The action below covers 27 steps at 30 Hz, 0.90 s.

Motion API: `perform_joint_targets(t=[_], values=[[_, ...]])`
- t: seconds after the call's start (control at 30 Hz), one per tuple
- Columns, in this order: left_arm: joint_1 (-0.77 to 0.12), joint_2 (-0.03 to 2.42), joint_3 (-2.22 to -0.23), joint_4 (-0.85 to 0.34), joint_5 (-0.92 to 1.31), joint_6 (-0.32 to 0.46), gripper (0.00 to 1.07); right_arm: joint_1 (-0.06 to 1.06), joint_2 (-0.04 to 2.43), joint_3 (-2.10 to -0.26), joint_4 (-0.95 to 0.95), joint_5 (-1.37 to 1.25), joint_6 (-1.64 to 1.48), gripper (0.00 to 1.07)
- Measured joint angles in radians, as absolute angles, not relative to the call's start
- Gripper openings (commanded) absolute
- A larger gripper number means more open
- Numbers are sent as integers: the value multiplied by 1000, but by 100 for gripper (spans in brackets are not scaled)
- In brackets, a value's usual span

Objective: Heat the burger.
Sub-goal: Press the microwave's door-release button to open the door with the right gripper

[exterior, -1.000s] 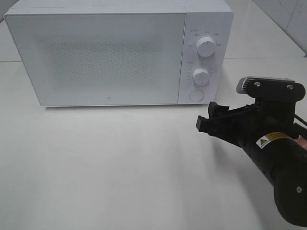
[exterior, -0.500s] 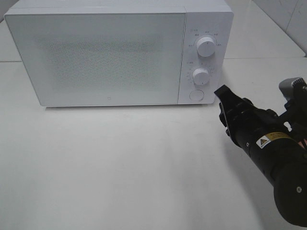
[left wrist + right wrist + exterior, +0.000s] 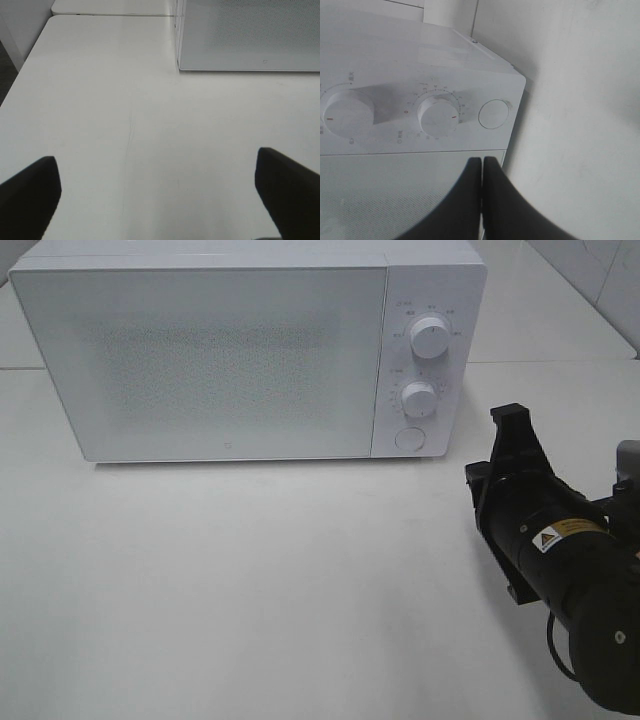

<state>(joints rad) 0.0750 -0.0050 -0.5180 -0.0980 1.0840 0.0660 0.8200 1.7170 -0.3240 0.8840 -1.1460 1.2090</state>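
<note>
The burger is out of view. A white microwave (image 3: pixel 230 350) stands at the back of the table with its door shut. My right gripper (image 3: pixel 510 415) hovers to the right of its control panel, turned on its side, jaws shut with nothing between them. In the right wrist view the closed fingertips (image 3: pixel 482 160) point at the panel below the lower knob (image 3: pixel 438 114) and the round button (image 3: pixel 493 114). My left gripper (image 3: pixel 157 170) is open over bare table, one dark finger (image 3: pixel 30 190) at each side, and does not appear in the exterior high view.
The panel carries an upper knob (image 3: pixel 429 337), a lower knob (image 3: pixel 418 399) and a round button (image 3: pixel 408 439). The white table (image 3: pixel 250 580) stretches in front of the microwave. A tiled wall (image 3: pixel 600 270) stands at the back right.
The right gripper's jaws have closed from wide open to shut. The wrist has rolled onto its side and drawn back a little to the right. The left gripper is unchanged.
</note>
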Motion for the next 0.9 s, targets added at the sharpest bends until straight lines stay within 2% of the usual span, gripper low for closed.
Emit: perform_joint_targets(t=[0.33,0.73,0.9], values=[[75,-5,-518,-98,1084,66,98,819,1737,-356,891,-1138,1264,0],[75,-5,-518,-98,1084,66,98,817,1886,-449,892,-1144,1337,0],[75,-5,-518,-98,1084,66,98,776,1933,-498,851,-1143,1356,0]])
